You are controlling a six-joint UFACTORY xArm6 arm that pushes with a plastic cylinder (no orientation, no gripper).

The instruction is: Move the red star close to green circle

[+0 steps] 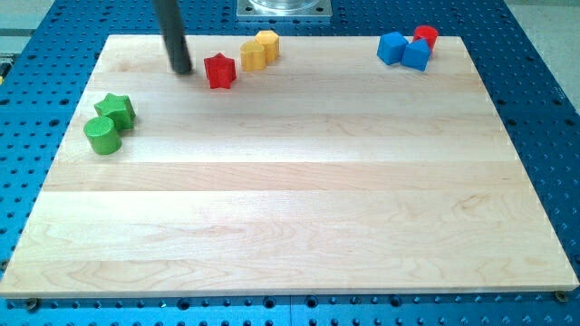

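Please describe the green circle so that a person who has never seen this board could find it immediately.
Look at the wooden board and go to its edge on the view's left, upper part, where two green blocks touch. The green circle is the lower one, nearer the view's bottom and left. It is a round cylinder with a flat top, while its neighbour, the green star, has points.

1. The board (290, 208) is pale, smooth wood with fine grain lines.
2. The table (544, 136) under it is blue metal full of little holes.
3. The rod (172, 36) looks dark and matt.
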